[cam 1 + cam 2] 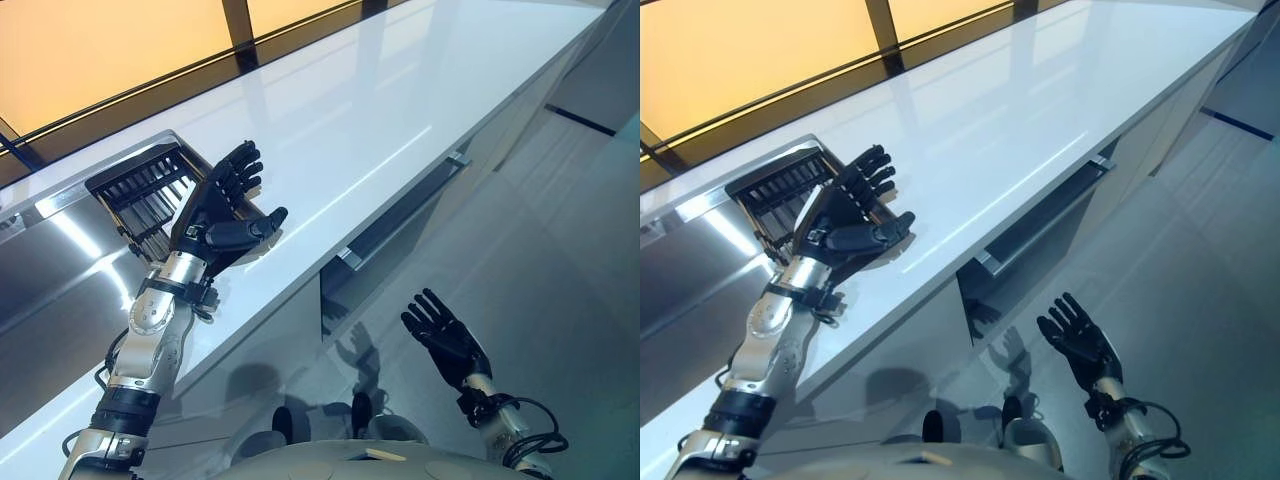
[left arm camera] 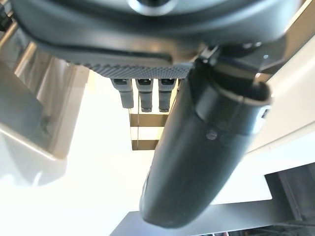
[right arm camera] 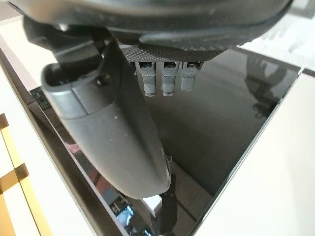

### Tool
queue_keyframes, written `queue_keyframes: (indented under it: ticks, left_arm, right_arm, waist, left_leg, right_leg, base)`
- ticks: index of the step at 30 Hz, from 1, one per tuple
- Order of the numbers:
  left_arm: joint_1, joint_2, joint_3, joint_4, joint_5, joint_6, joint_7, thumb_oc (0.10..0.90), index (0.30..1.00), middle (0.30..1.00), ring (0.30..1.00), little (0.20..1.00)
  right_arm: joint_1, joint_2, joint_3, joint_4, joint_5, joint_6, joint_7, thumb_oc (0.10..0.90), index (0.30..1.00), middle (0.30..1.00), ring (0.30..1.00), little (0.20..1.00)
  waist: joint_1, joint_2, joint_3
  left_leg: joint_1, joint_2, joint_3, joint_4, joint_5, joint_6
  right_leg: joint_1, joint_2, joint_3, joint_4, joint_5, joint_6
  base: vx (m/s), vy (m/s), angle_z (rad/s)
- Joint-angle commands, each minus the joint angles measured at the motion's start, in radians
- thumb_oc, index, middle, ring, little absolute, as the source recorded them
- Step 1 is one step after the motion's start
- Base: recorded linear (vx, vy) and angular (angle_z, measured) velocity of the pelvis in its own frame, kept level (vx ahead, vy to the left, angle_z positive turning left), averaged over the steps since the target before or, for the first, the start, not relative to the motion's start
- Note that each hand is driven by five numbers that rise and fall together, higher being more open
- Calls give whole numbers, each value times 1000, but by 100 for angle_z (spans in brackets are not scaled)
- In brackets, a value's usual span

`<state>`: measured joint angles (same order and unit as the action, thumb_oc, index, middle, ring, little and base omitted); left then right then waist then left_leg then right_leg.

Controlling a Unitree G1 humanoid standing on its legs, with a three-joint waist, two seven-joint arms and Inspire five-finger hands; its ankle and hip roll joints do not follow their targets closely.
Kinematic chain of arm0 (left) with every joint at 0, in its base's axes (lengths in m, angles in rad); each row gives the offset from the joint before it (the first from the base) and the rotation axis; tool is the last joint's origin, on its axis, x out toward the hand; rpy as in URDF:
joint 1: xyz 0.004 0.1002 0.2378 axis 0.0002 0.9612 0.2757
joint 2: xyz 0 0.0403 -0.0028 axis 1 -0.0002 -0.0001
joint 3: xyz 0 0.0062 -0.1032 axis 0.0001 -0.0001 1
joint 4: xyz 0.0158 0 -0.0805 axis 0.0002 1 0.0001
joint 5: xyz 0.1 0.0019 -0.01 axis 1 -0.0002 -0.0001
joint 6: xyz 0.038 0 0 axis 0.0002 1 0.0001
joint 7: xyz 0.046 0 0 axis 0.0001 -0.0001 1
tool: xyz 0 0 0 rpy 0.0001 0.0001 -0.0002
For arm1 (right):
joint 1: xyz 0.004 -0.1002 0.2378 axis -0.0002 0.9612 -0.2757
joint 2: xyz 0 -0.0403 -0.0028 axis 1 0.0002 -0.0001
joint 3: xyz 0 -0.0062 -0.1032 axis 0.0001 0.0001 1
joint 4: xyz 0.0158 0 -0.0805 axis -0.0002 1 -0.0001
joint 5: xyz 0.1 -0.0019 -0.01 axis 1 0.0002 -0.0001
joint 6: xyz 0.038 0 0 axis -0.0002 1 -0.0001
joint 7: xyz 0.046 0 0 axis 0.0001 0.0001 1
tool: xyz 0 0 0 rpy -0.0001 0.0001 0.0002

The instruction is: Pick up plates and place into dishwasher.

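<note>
- Glossy white countertop [image 1: 400, 110] runs diagonally across the whole scene, with a dark window frame and a warm orange glow behind it along the far edge.
- Pale shiny floor [image 1: 560, 260] takes up the right side below the counter.
- Steel sink area [image 1: 50, 270] sits at the left end of the counter, pretty reflective.
- Dishwasher [image 1: 395, 235] is built in under the counter front; its door looks shut, with a long bar handle across it and a dark panel showing behind.
- Black slatted rack [image 1: 150, 190] lies at the edge of the sink, right behind the left hand. Can't make out any plates in it or on the counter, so no telling where they are from these shots.
- Left hand [image 1: 215, 210] is raised over the counter just in front of the rack, fingers straight and spread, thumb sticking out sideways, holding nothing. Its wrist view shows the same: straight fingers, bright counter past them.
- Right hand [image 1: 445, 335] hangs low over the floor, near the dishwasher front but not touching it, fingers stretched out and empty, dark glossy panel showing past them in its wrist view.
</note>
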<state>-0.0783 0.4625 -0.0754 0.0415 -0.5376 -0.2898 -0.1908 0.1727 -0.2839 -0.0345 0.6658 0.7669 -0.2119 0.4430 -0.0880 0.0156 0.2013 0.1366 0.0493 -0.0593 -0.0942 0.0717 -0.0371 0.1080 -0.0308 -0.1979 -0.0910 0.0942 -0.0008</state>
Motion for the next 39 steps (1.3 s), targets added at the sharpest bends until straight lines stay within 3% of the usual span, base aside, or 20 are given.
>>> queue_keyframes:
  ticks: [1, 7, 21, 25, 31, 35, 39]
  left_arm:
    - [-60, -8, 76, -81, 26, -128, 36, 800, 900, 900, 900, 900]
    - [-49, -17, 54, -81, 44, -133, 26, 800, 900, 900, 900, 900]
    - [-32, 4, 2, -89, 79, -152, -51, 800, 900, 900, 900, 900]
    - [-22, 18, -13, -100, 153, -196, -66, 800, 900, 900, 900, 900]
    - [-31, 55, -42, -179, 213, -236, -150, 800, 900, 900, 900, 900]
    - [-65, 93, -87, -257, 329, -297, -171, 800, 900, 900, 900, 900]
    - [-133, 94, -134, -339, 278, -268, -253, 800, 900, 900, 900, 900]
  right_arm:
    - [-58, 12, -36, 27, -19, -56, 10, 800, 900, 900, 900, 900]
    - [-76, 49, 12, 123, 3, 8, 42, 800, 900, 900, 900, 900]
    - [-105, 61, 89, 138, -22, 13, 27, 800, 900, 900, 900, 900]
    - [-101, 61, 81, 140, -30, 23, 22, 800, 900, 900, 900, 900]
    - [-97, 69, 80, 159, -39, 19, 28, 800, 900, 900, 900, 900]
    - [-101, 74, 89, 162, -41, 18, 24, 800, 900, 900, 900, 900]
    - [-113, 75, 103, 195, -40, -2, 28, 800, 900, 900, 900, 900]
  waist:
    - [-9, 4, -44]
    - [10, 12, -44]
    - [39, 26, -45]
    - [43, 26, -44]
    - [52, 24, -40]
    - [52, 23, -39]
    - [54, 23, -43]
  left_leg:
    - [54, -63, 126, 7, -126, 55]
    - [56, -68, 108, 7, -123, 57]
    - [49, -79, 83, 16, -119, 58]
    - [47, -81, 76, 17, -119, 60]
    - [42, -84, 65, 17, -117, 63]
    - [42, -84, 59, 15, -116, 63]
    - [39, -87, 49, 15, -115, 64]
  right_leg:
    - [31, 4, 84, 80, -130, 78]
    - [40, 5, 77, 83, -135, 68]
    - [39, 3, 54, 105, -155, 57]
    - [38, 4, 51, 110, -159, 56]
    - [36, 6, 44, 112, -160, 54]
    - [36, 8, 40, 112, -160, 54]
    - [36, 10, 36, 112, -161, 54]
  base:
    - [15, 35, 0]
    - [0, 0, 0]
    - [6, 5, 3]
    - [15, -4, 7]
    - [0, -8, 1]
    - [-1, -15, 6]
    - [-6, -32, 10]
